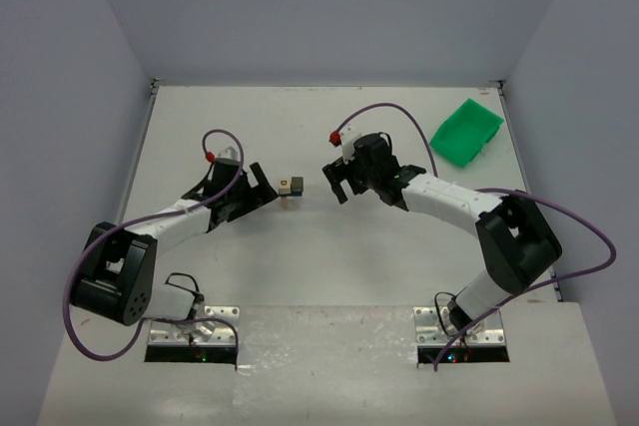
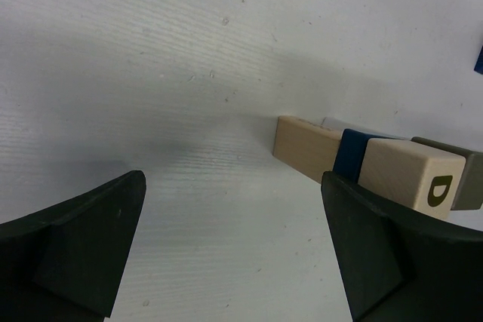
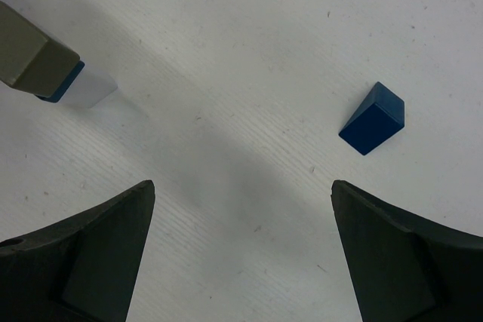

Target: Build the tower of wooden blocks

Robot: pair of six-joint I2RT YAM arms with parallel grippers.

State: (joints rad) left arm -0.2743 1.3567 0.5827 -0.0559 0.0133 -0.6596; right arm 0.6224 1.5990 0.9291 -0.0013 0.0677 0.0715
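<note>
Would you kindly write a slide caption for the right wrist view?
Open right gripper frames a loose blue wedge block, with the wood block tower at upper left.

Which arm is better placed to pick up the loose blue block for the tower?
Right. The loose blue block lies free just ahead of the open right claw, in its wrist view. The left claw is open too, but the tower stands between it and the right claw's side.

The wood block tower (image 1: pixel 290 187) stands mid-surface (image 1: pixel 300 266), with the left end effector (image 1: pixel 264 183) touching it and a gap to the right end effector (image 1: pixel 334 184). A loose blue block (image 3: pixel 372 118) lies just ahead of the right one. A green bin (image 1: pixel 466 132) occupies the far right.
</note>
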